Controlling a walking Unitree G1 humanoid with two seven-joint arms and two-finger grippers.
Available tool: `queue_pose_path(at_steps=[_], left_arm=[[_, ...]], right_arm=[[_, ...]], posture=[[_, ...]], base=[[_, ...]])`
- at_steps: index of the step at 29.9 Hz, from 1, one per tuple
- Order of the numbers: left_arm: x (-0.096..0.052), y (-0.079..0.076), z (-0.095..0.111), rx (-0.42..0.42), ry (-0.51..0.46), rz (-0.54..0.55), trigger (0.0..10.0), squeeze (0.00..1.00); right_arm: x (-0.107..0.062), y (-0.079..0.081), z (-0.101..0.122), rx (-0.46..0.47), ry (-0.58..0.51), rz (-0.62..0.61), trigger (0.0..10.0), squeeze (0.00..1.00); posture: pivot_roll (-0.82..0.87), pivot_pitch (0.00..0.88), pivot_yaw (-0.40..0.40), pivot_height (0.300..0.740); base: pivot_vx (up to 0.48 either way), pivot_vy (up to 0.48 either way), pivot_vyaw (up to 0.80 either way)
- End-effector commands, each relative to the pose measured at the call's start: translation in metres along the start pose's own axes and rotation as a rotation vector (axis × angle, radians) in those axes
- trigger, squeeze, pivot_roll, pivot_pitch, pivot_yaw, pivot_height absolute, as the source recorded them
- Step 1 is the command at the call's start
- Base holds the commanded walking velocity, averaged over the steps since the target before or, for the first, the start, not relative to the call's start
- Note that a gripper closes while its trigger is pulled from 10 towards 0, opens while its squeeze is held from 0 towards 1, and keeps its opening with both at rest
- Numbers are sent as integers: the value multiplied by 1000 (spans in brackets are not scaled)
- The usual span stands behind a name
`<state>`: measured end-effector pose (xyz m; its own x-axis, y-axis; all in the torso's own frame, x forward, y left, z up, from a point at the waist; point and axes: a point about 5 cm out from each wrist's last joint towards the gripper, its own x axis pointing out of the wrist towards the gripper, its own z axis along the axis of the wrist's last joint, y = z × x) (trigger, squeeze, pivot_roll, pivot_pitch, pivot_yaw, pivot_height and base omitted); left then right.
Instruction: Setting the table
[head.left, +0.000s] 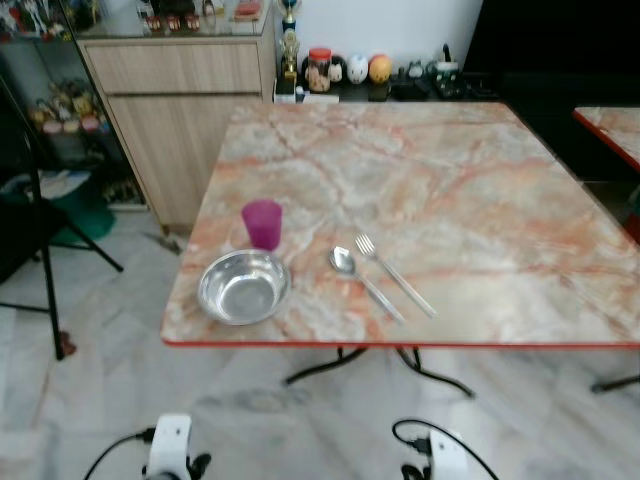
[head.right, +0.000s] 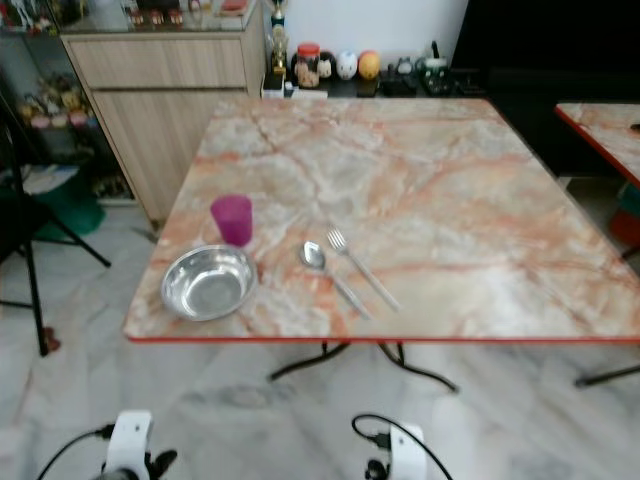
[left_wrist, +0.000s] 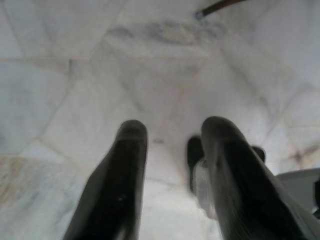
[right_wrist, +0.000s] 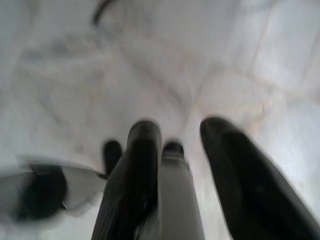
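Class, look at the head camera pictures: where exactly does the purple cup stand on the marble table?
The purple cup stands upright near the marble table's front-left corner, just behind the steel bowl, with the spoon and fork to its right.

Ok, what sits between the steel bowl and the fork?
The spoon lies between the bowl and the fork, close beside the fork, as the left eye view shows. The purple cup stands behind the bowl, off that line.
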<state>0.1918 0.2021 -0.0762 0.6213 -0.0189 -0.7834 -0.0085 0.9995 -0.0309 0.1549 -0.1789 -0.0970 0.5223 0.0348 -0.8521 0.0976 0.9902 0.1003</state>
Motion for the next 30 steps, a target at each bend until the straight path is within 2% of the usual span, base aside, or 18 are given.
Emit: queue_pose_path(at_steps=[1, 16, 30], left_arm=[[-2, 8, -5, 1, 27, 23, 10000, 0], [-1, 4, -5, -1, 21, 14, 10000, 0], [-2, 3, -6, 19, 20, 3, 10000, 0]], right_arm=[[2, 5, 6, 9, -18, 11, 10000, 0], [2, 4, 7, 5, -18, 13, 10000, 0], [1, 5, 8, -13, -59, 11, 10000, 0]], posture=[[40, 0, -25, 736], [38, 0, -26, 736], [37, 0, -25, 736]], base=[[0, 476, 0], [0, 443, 0], [0, 0, 0]])
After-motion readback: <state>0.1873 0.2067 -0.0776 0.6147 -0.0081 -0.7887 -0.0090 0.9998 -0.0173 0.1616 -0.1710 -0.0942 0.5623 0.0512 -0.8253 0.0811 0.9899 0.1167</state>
